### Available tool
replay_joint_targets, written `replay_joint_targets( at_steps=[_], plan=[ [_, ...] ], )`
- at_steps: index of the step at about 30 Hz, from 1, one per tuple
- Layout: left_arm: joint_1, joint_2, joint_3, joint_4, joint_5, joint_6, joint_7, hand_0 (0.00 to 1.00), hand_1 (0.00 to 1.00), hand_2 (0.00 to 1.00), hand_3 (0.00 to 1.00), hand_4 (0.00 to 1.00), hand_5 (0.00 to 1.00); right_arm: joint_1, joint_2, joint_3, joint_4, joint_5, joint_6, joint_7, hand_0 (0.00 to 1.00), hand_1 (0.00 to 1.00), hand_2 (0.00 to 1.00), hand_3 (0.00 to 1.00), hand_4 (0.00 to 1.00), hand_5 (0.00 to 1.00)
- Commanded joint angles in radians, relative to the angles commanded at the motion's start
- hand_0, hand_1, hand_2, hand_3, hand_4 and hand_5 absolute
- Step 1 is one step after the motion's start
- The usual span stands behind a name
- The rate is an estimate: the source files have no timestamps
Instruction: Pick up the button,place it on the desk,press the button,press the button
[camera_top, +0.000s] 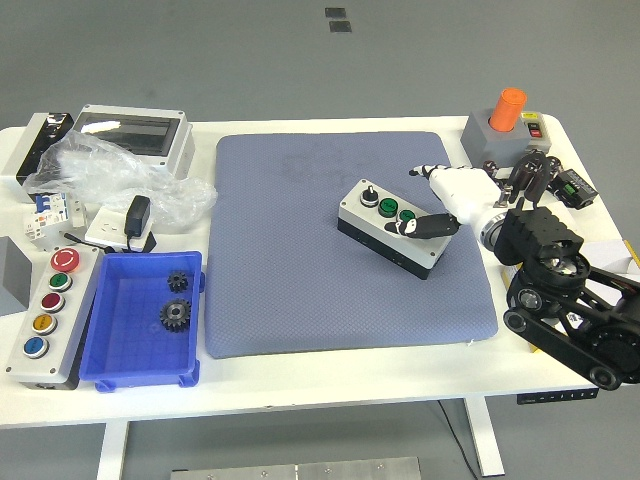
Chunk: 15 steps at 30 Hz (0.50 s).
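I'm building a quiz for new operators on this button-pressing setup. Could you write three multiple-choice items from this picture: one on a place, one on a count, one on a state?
1. Where does the grey button box sit?
A. on the blue-grey mat
B. inside the blue tray
C. on the floor

2. How many black gears lie in the blue tray?
A. none
B. two
C. five

3. What is the right hand doing?
A. resting off the table
B. holding a gear in the air
C. reaching over the button box with a dark fingertip down on its top

Answers:
1. A, the box stands on the mat, right of its middle.
2. B, one small gear and one larger gear show on the tray floor.
3. C, the white hand comes in from the right and its fingertip lies beside the green button.
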<state>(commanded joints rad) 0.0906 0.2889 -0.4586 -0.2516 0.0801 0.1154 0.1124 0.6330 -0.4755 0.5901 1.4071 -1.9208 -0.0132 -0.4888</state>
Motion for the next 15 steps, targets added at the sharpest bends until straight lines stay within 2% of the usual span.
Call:
replay_joint_targets(
  at_steps=[7, 15],
  plan=[
    [-0.003, -0.003, 0.004, 0.000, -0.004, 0.001, -0.006, 0.695, 0.733, 0.697, 0.789, 0.782, 0.300, 0.021, 0.019, -0.022, -0.015, 0.012, 0.007, -0.002, 0.839, 0.809, 0.869, 0.908, 0.998, 0.778],
    [-0.008, -0.004, 0.007, 0.000, -0.003, 0.008, -0.014, 0.695, 0.734, 0.696, 0.787, 0.784, 0.300, 0.061, 0.054, -0.083, -0.089, 0.041, 0.010, -0.004, 0.836, 0.809, 0.867, 0.920, 0.998, 0.799]
  ],
)
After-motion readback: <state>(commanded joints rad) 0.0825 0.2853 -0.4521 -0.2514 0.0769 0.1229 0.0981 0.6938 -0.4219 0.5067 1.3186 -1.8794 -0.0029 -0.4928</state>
